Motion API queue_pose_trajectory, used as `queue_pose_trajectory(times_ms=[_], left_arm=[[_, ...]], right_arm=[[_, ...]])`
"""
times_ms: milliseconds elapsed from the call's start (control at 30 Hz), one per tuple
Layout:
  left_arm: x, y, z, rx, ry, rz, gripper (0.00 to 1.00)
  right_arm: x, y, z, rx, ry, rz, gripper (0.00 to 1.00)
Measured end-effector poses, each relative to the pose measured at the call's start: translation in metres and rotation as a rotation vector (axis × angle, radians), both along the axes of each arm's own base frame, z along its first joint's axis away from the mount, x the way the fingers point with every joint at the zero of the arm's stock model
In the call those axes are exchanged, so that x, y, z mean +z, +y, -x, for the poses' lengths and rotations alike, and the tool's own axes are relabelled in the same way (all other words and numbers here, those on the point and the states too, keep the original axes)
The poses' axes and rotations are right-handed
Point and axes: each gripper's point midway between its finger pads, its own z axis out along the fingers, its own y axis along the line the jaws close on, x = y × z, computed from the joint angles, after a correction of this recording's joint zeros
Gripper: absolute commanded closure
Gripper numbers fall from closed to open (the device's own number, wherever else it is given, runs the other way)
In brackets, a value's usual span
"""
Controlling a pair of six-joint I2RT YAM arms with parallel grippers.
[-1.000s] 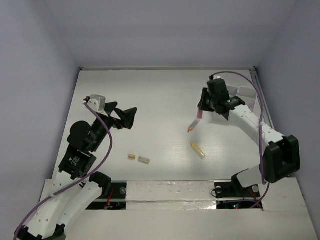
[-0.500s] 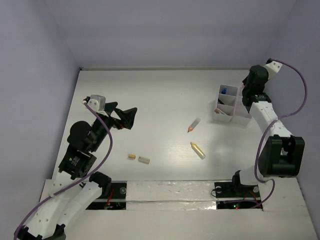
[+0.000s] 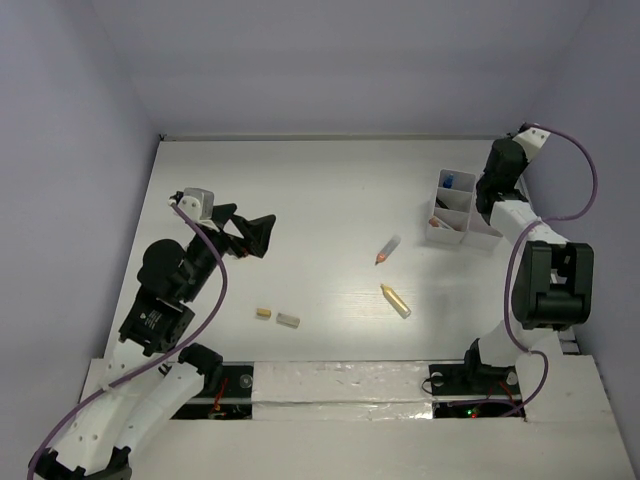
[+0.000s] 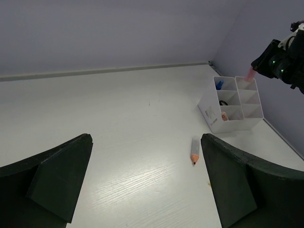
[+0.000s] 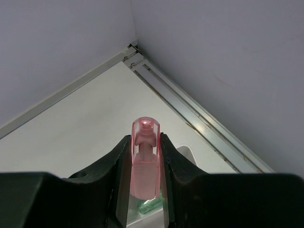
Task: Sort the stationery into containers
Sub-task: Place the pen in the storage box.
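My right gripper (image 5: 145, 142) is shut on a stubby pink marker (image 5: 144, 164) and holds it upright above a back compartment of the white organizer tray (image 5: 188, 153), where a green marker (image 5: 153, 206) lies. In the top view the right gripper (image 3: 488, 195) is over the tray (image 3: 482, 238) at the far right. My left gripper (image 3: 250, 235) is open and empty above the left of the table; its view (image 4: 146, 138) shows the tray (image 4: 211, 114) and the pink marker (image 4: 248, 72). A grey pencil stub with an orange tip (image 3: 388, 249) and a yellow marker (image 3: 396, 300) lie mid-table.
A small yellow eraser (image 3: 263, 313) and a grey eraser (image 3: 288, 320) lie near the front left. The tray holds a blue-capped item (image 3: 452, 181) and a small orange-pink item (image 3: 437, 220). Purple walls close in the table; a metal rail (image 5: 209, 126) runs along the right edge.
My right arm has carried the pink marker from above the pencil stub at mid-table to over the tray at the right. The left arm has barely moved.
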Motion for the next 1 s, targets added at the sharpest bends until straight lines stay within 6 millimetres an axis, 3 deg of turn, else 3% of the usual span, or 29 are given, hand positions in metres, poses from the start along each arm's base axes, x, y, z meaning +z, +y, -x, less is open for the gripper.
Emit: queue_pose_trajectory(times_ms=[300, 567, 767, 800, 900, 1000], left_arm=[[-0.002, -0.001, -0.001, 0.000, 0.007, -0.003, 0.02], [-0.002, -0.001, -0.002, 0.001, 0.006, -0.003, 0.02], [-0.002, -0.001, -0.002, 0.001, 0.007, -0.003, 0.02], [-0.002, -0.001, -0.002, 0.001, 0.007, -0.004, 0.02], [-0.002, -0.001, -0.002, 0.001, 0.006, -0.003, 0.02], [-0.002, -0.001, -0.002, 0.001, 0.007, -0.003, 0.02]], right_arm=[[-0.004, -0.004, -0.004, -0.011, -0.004, 0.028, 1.00], [-0.039, -0.006, 0.000, -0.023, 0.058, 0.032, 0.95], [-0.041, -0.006, -0.001, -0.025, 0.062, 0.033, 0.70], [-0.041, -0.006, -0.001, -0.024, 0.062, 0.033, 0.61], [-0.039, -0.005, 0.000, -0.020, 0.056, 0.028, 0.45], [-0.032, -0.002, 0.004, -0.007, 0.047, 0.019, 0.41]])
